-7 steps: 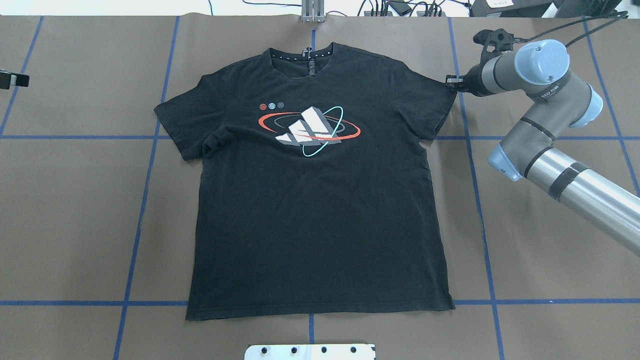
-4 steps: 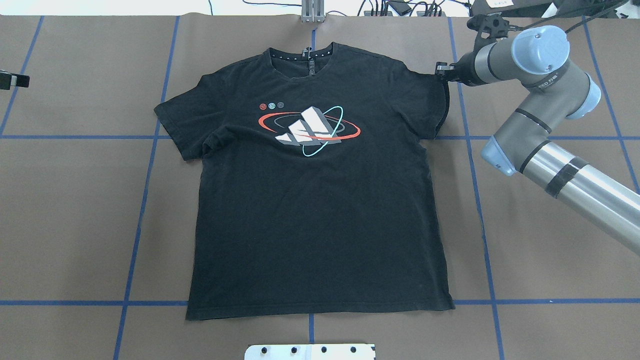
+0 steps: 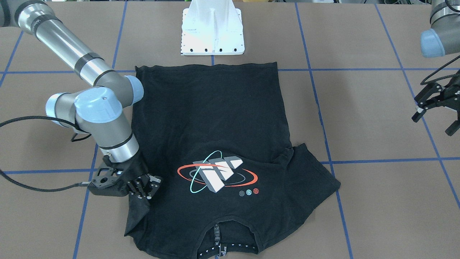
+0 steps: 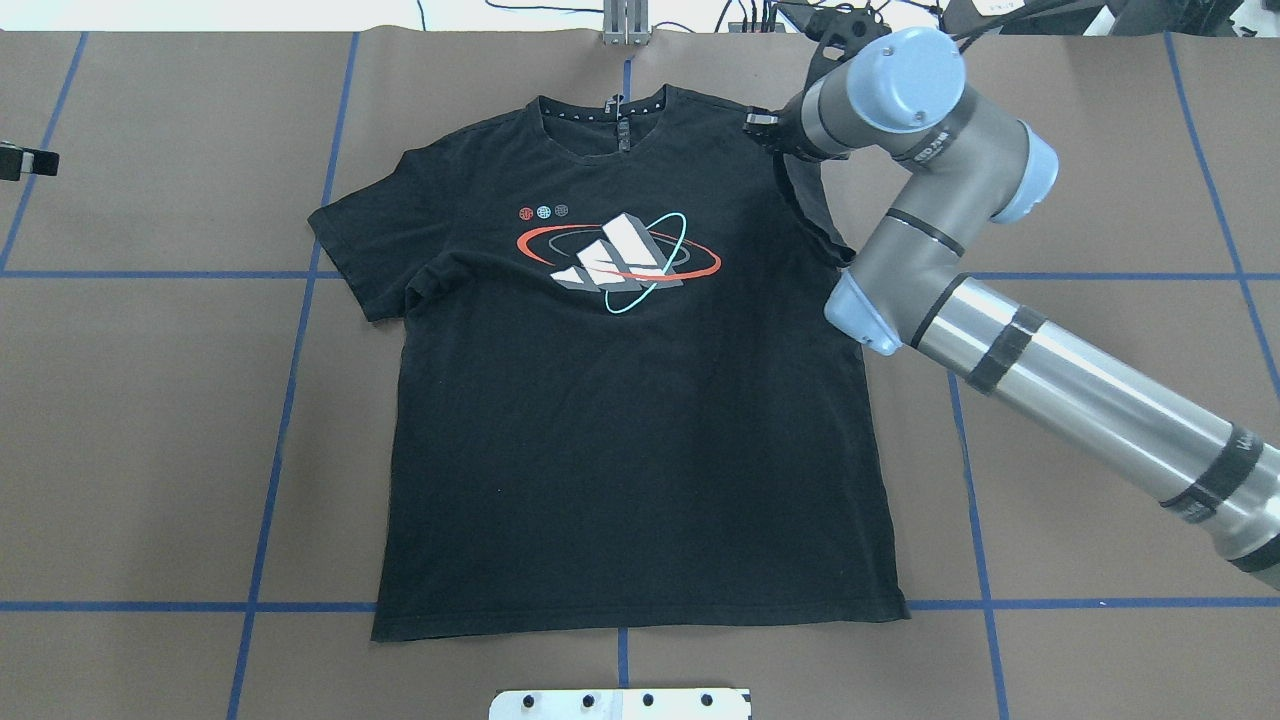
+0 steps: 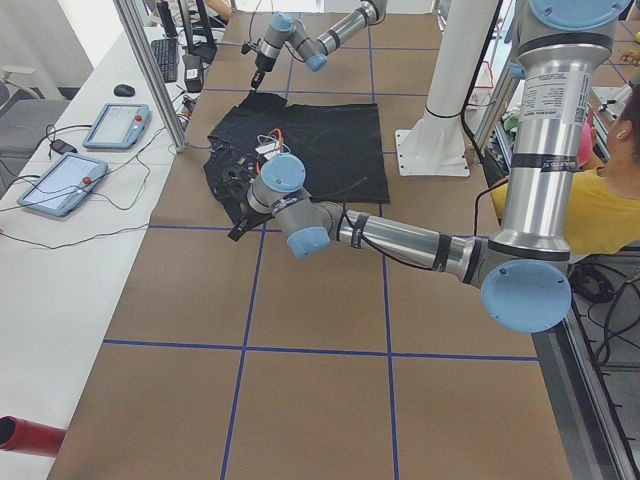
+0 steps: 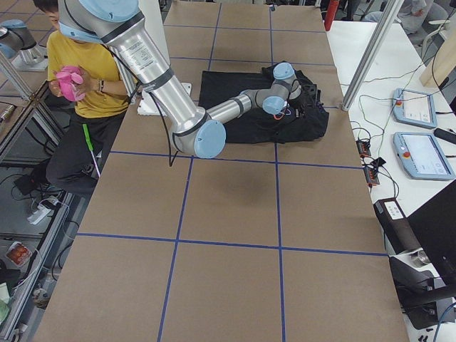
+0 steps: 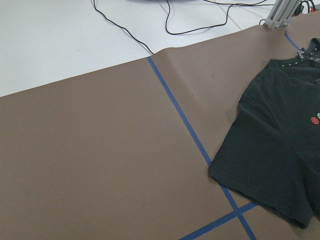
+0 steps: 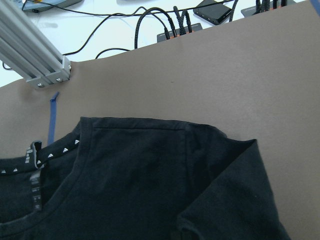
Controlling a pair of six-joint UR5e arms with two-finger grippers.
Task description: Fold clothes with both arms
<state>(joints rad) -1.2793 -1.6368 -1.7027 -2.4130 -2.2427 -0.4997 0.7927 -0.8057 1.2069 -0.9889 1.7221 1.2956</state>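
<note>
Brown paper bears the T-shirt; right arm bends low, right fingers clamping its sleeve, left fingers hanging apart.

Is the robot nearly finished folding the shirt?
No, it has barely started. Nothing is folded flat yet: the T-shirt lies spread out, picture up. In hand: the right gripper pinches one sleeve, lifted toward the middle. To do: the other sleeve, the body folds; the left gripper hangs open, off the shirt.
</note>
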